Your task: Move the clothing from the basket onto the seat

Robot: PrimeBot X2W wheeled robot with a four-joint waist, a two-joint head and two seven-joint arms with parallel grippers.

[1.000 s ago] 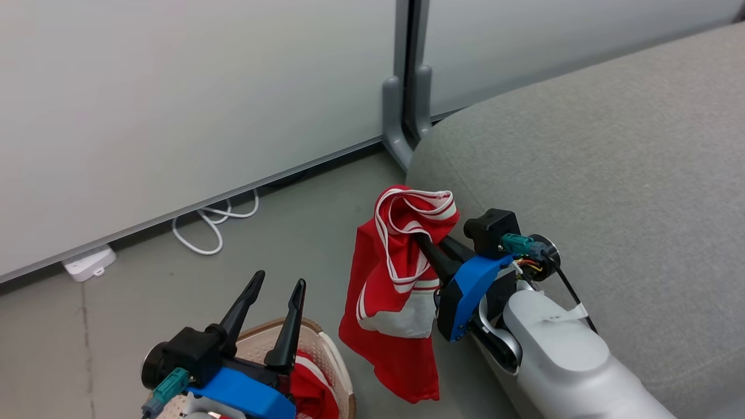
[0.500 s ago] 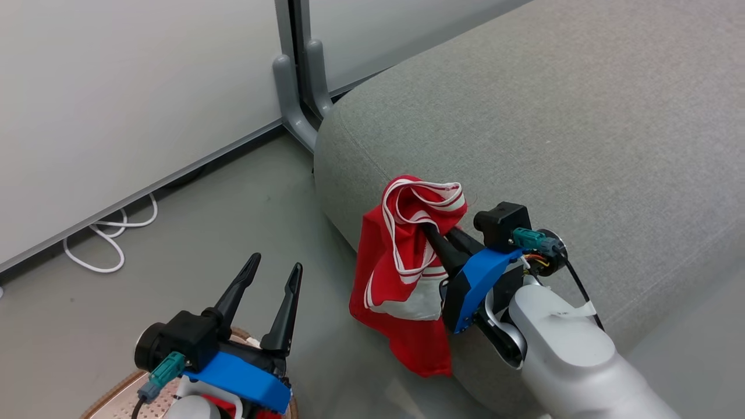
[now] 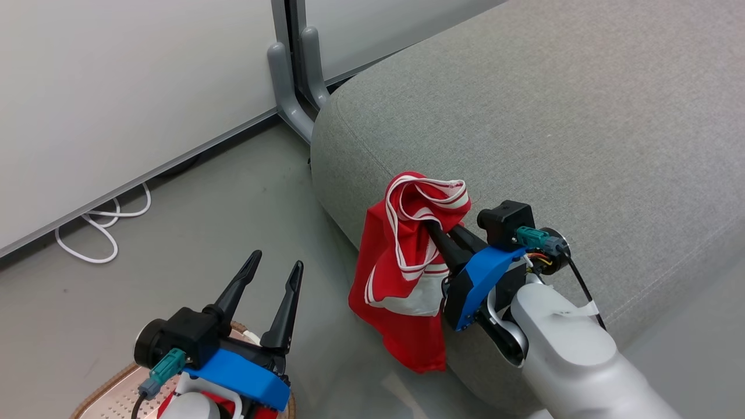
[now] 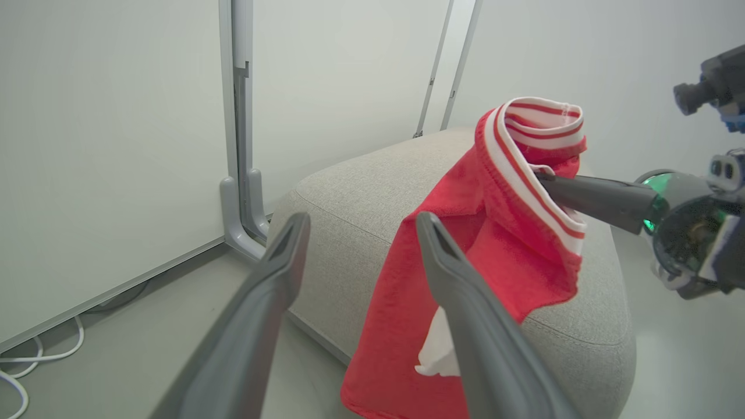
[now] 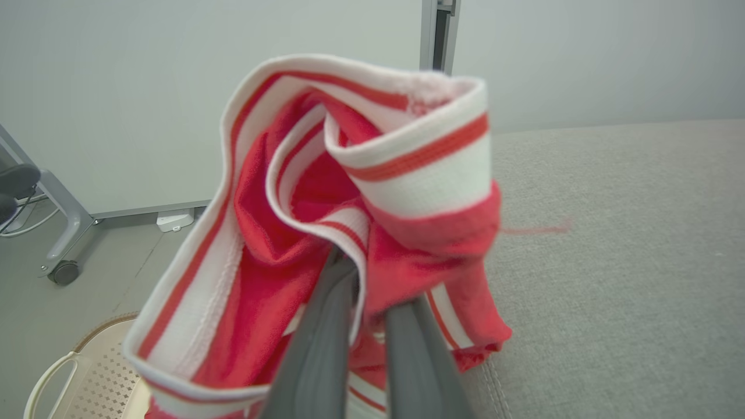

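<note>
Cream perforated plastic basket with a brown rim (image 3: 119, 397) sits nearest, left, largely cut off. Red cloth beneath the wide, empty left gripper (image 3: 277, 259) may be a second garment (image 3: 218, 402). Farther right, the right gripper (image 3: 435, 231) pinches a red, white-striped sports garment (image 3: 396, 279) by its banded hem, letting it hang against the near edge of the light grey fabric seat (image 3: 553, 116), fingertips buried in cloth.

Seat (image 3: 524, 116) top open; partition post (image 3: 280, 87) beside corner, perhaps touching.
</note>
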